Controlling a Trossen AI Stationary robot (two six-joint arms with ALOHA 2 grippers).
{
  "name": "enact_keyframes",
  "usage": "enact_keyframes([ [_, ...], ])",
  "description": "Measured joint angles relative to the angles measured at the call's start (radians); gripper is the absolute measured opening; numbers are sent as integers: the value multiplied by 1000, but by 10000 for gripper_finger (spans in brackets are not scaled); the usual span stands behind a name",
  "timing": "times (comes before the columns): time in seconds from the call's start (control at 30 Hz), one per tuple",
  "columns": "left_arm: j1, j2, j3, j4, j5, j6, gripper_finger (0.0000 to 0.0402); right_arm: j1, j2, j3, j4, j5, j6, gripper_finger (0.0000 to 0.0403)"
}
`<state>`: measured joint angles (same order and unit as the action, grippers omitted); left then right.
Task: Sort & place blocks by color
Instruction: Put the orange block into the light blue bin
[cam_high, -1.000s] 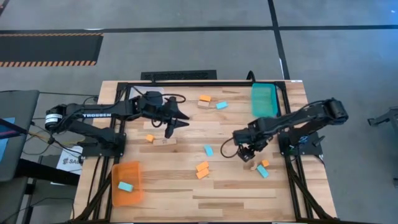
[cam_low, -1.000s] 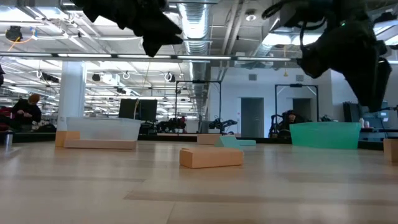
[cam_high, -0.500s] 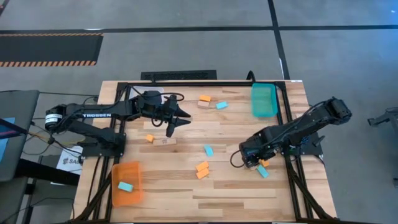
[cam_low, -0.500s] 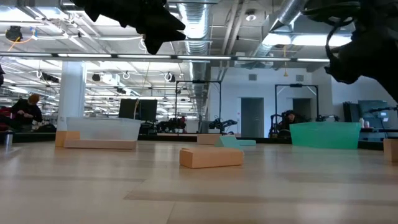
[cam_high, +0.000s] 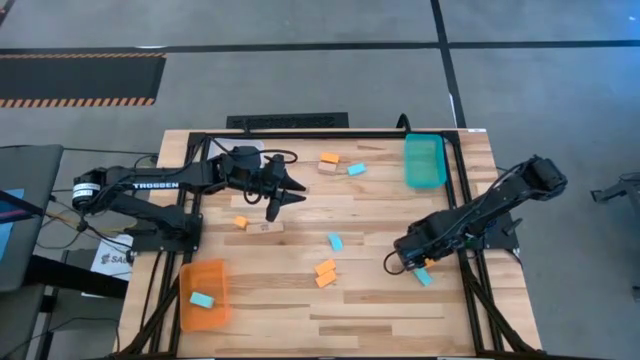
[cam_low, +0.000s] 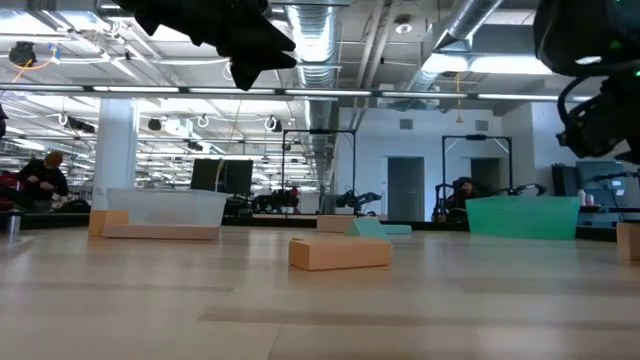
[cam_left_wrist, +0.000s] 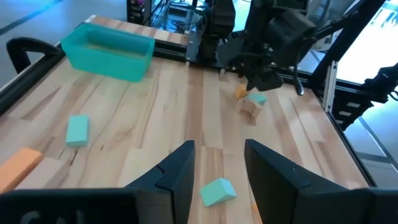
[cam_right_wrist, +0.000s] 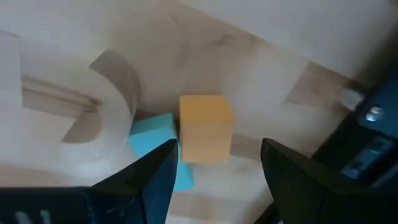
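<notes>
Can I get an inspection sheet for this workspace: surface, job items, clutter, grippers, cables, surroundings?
Surface: wooden table, planks bare between items.
Job items: blocks scattered; an orange block, a blue block and an arched wooden block clustered under the right gripper. One blue block lies in the orange tray; the teal tray looks empty.
Clutter: clear tray at the far edge in the low view.
Grippers: left gripper open, raised over the table's left middle, holding nothing. Right gripper open, low over the orange block, not closed on it.
Cables: black cable loop beside the right gripper.
Surroundings: grey floor, hazard-striped mat; a seated person far behind.
</notes>
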<state>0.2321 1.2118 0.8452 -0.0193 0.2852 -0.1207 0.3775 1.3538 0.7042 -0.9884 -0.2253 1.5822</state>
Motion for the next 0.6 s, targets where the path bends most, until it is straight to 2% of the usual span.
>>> enact_keyframes([
  [0.2,0,0,0,-5,27,-22,127,0,-1,-56,64,4,16,254],
  [0.43,-3,0,0,-32,25,-23,127,0,-2,-147,271,5,12,254],
  [0.6,-3,0,0,-35,25,-23,127,0,-3,-157,291,2,15,244],
])
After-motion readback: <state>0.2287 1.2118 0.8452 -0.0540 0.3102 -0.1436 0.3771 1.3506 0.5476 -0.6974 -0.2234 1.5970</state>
